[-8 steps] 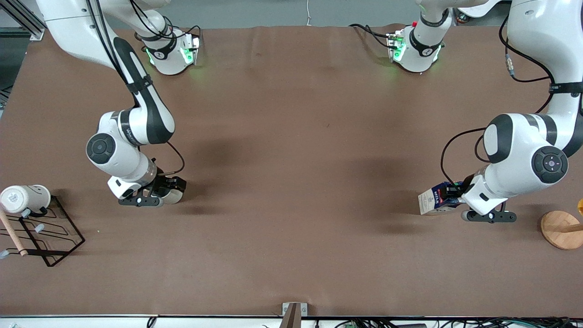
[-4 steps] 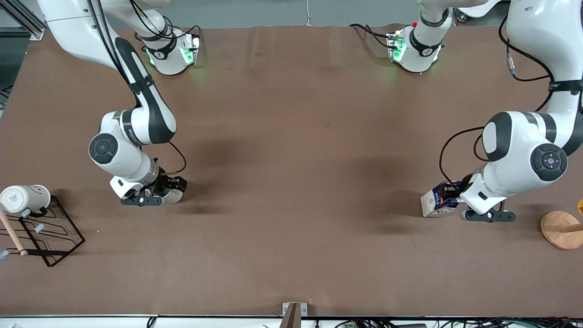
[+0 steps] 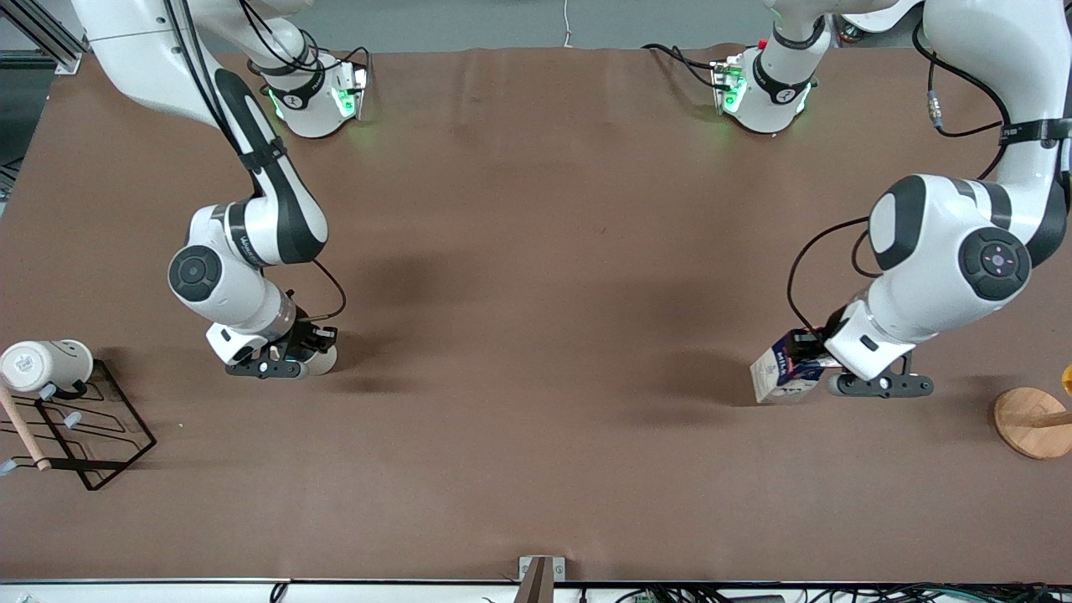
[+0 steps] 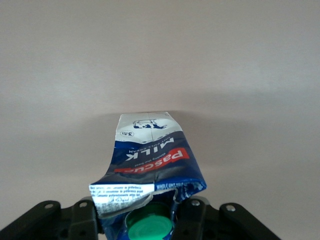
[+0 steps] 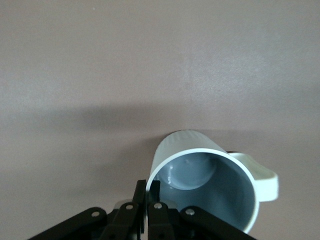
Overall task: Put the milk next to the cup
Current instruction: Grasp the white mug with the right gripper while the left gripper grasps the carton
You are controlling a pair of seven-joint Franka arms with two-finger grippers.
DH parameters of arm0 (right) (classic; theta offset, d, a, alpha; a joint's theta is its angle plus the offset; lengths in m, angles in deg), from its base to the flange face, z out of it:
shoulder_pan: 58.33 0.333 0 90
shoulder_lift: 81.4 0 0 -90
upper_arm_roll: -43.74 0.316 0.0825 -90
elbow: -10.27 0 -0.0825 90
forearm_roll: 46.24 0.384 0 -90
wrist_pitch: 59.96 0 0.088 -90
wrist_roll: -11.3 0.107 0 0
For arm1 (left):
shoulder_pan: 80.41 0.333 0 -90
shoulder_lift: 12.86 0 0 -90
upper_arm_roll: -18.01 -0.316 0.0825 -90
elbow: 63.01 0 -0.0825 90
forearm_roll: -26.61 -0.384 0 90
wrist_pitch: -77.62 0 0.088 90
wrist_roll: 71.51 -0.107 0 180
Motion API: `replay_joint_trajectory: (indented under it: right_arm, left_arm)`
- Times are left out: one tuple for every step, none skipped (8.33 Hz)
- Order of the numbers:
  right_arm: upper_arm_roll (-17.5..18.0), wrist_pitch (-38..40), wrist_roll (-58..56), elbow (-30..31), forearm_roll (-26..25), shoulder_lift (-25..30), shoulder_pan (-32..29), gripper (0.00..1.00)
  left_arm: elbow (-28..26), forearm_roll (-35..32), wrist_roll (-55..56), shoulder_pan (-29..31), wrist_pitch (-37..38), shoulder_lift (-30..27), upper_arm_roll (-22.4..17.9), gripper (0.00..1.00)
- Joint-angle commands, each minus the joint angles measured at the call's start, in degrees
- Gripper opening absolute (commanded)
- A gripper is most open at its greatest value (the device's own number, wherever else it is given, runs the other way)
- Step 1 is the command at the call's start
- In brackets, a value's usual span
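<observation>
1. Your left gripper is clamped on the top of the milk, right by the green cap. In the front view the carton hangs tilted, low over the tabletop at the left arm's end. I cannot tell if its bottom touches.
2. Your right gripper is pinched on the rim of the cup, one finger inside and one outside. The cup is low at the right arm's end of the tabletop, well apart from the milk.
3. Carry the milk slowly toward the cup. Keep it low.
4. Stand it straight before you let go, or I think it may tip over.
5. Set it just beside the cup, not touching the handle.
6. Keep the two arms from bumping.
7. Stay away from the wooden stand near the left arm, and the black wire rack with the white cup near the right arm.
</observation>
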Motion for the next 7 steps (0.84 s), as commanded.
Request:
replay_joint_trajectory:
  right_arm:
    - [0.18,-0.45,1.41,0.31,0.36,0.09,0.5,0.0]
    - [0.18,-0.45,1.41,-0.12,0.36,0.35,0.5,0.0]
    - [0.18,0.86,1.58,-1.26,0.36,0.53,0.5,0.0]
    - [0.18,4.18,2.37,-4.05,0.36,0.53,0.5,0.0]
    - [0.18,7.17,3.16,-6.78,0.36,0.53,0.5,0.0]
    - [0.18,8.16,3.43,-8.29,0.36,0.53,0.5,0.0]
    - [0.53,8.25,6.39,-9.61,0.36,0.53,1.28,0.0]
  left_arm:
    - [-0.79,0.1,4.96,0.14,1.44,-2.77,3.61,0.4]
    - [-0.61,0.1,6.9,0.14,2.5,-4.09,5.8,0.4]
    - [-0.61,0.1,9.7,0.05,2.68,-5.32,8.0,0.4]
    - [-0.61,0.1,12.78,0.14,3.56,-6.29,10.37,0.4]
    - [-0.61,0.1,14.46,0.23,4.96,-7.25,12.39,0.4]
    - [-0.52,0.1,16.13,0.23,6.45,-7.7,13.89,0.4]
    - [0.0,0.18,17.45,0.23,7.42,-7.88,15.13,0.4]
